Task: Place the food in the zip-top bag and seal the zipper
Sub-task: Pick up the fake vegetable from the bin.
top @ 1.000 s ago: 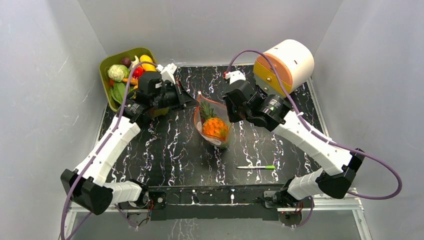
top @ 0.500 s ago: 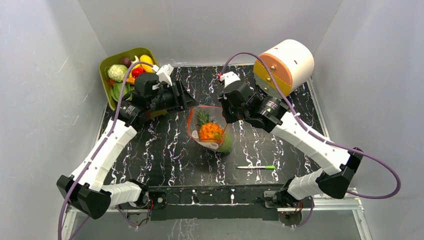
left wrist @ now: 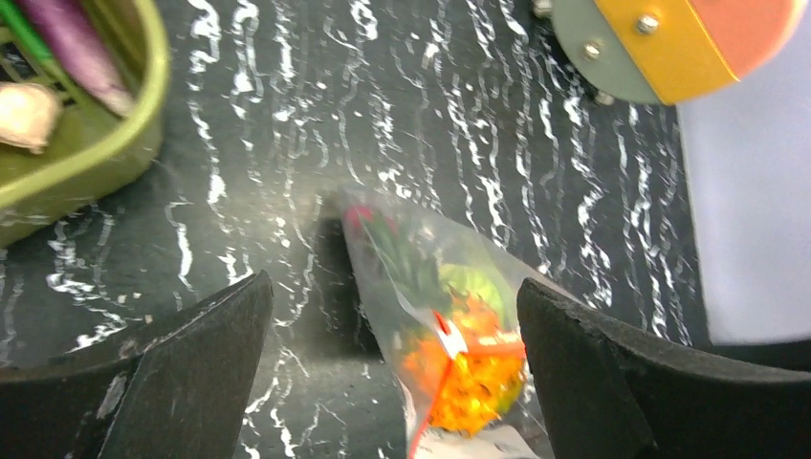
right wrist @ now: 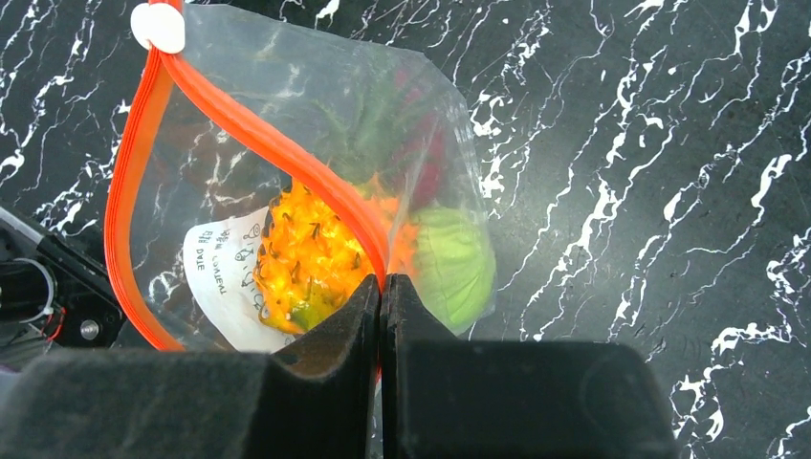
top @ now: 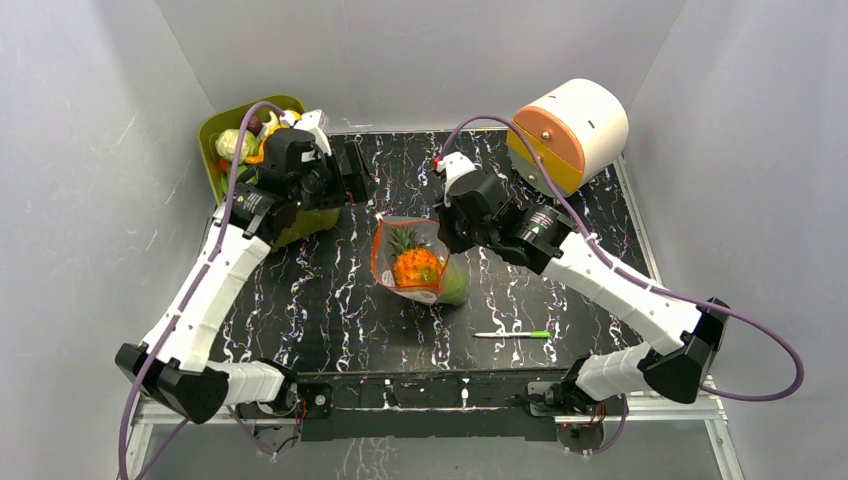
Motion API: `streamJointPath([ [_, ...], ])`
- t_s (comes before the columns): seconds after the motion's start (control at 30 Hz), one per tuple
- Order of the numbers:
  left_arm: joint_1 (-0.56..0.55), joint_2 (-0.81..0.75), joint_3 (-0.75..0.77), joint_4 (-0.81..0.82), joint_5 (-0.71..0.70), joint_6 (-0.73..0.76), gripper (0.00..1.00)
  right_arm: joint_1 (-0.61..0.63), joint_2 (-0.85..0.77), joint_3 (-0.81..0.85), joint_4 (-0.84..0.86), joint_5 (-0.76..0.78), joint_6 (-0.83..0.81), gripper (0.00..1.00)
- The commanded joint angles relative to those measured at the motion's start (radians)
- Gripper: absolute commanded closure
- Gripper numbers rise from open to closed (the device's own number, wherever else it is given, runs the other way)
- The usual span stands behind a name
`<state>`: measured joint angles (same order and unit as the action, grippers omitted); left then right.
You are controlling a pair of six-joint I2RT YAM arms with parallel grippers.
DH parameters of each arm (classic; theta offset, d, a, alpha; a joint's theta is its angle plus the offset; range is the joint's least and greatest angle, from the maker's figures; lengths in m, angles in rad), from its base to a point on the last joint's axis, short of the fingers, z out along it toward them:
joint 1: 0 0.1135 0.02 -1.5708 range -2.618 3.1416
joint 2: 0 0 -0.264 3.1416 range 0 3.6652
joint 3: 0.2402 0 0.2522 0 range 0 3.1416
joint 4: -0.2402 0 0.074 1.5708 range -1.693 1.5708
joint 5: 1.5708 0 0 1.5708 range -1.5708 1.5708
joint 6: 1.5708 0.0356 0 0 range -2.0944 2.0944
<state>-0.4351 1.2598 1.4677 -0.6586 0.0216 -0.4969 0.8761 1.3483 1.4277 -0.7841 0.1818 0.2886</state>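
Observation:
The clear zip-top bag [top: 408,268] sits mid-table with its mouth open, ringed by the red-orange zipper [right wrist: 256,136]. Inside it lie food pieces: an orange pineapple [top: 416,266] [right wrist: 306,256] and a green cabbage [right wrist: 451,264]. My right gripper [right wrist: 383,283] [top: 446,236] is shut on the zipper edge at the bag's right side. My left gripper [left wrist: 392,287] [top: 357,172] is open and holds nothing. It hangs apart from the bag [left wrist: 432,287], up and to the left of it. More food [top: 236,145] fills the green tray [top: 212,128].
A white and orange cylinder [top: 568,128] stands at the back right. A thin green-and-white pen [top: 512,334] lies near the front edge. The green tray [left wrist: 91,158], holding a purple piece [left wrist: 72,48], sits just left of my left gripper.
My left gripper let go of the bag's left edge, opened wide and drew back toward the green tray. The bag's mouth spread open and shifted slightly left. The right gripper kept its hold.

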Motion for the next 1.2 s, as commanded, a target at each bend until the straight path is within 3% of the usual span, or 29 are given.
streamJointPath([
  [0.0, 0.035, 0.041, 0.092, -0.080, -0.149, 0.057, 0.02, -0.004, -0.063, -0.028, 0.091, -0.040, -0.026, 1.00],
  [0.1, 0.090, 0.076, 0.120, -0.088, -0.155, 0.070, 0.07, -0.003, -0.069, -0.030, 0.089, -0.051, -0.036, 1.00],
  [0.23, 0.192, 0.116, 0.133, -0.089, -0.134, 0.099, 0.21, -0.003, -0.074, -0.028, 0.085, -0.067, -0.047, 1.00],
  [0.43, 0.289, 0.223, 0.185, -0.122, -0.273, 0.157, 0.32, -0.003, -0.090, -0.067, 0.121, -0.108, -0.048, 1.00],
  [0.67, 0.445, 0.310, 0.183, -0.098, -0.306, 0.183, 0.33, -0.005, -0.085, -0.080, 0.132, -0.106, -0.053, 1.00],
  [0.93, 0.541, 0.442, 0.204, -0.084, -0.326, 0.213, 0.21, -0.007, -0.079, -0.088, 0.148, -0.125, -0.057, 1.00],
  [1.17, 0.591, 0.518, 0.228, -0.044, -0.299, 0.239, 0.28, -0.008, -0.073, -0.090, 0.138, -0.112, -0.064, 1.00],
])
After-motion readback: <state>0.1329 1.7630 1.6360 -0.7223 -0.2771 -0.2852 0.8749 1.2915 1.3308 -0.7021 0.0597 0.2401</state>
